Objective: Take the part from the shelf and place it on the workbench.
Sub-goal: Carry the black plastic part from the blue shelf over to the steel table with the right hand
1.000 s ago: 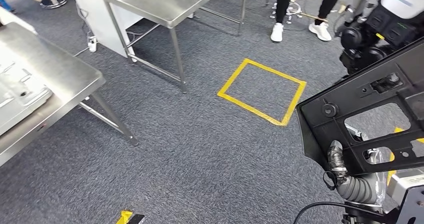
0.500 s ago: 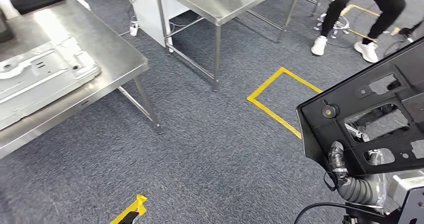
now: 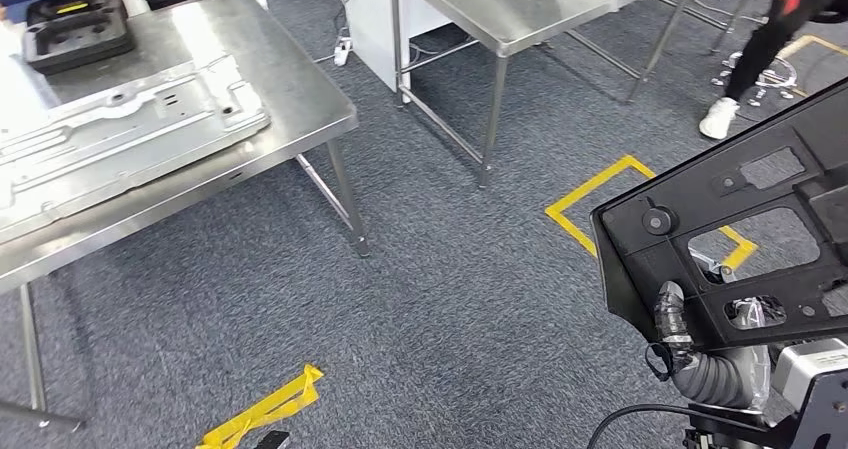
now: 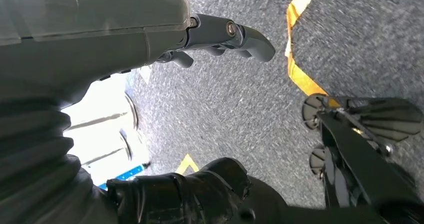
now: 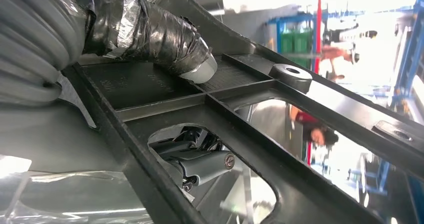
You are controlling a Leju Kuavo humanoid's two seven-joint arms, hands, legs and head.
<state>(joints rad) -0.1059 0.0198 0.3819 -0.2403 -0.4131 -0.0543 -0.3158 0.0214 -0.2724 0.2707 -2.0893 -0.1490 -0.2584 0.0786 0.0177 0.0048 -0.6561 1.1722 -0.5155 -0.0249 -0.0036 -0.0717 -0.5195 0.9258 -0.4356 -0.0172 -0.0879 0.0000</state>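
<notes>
The part is a large black plastic panel with several cutouts, held up at the right of the head view. My right hand grips its lower edge. In the right wrist view the taped thumb presses on the panel's ribbed face, and the fingers show through a cutout behind it. The steel workbench stands at the upper left, apart from the panel. My left hand hangs over the carpet, its fingers apart and holding nothing.
A silver sheet-metal panel and a black tray lie on the workbench. A second steel table stands behind it. Yellow tape marks lie on the grey carpet. A person's leg shows at the far right.
The camera has turned: the whole scene has slid to the right and the workbench has come further into view. The black panel stays in my right hand as before.
</notes>
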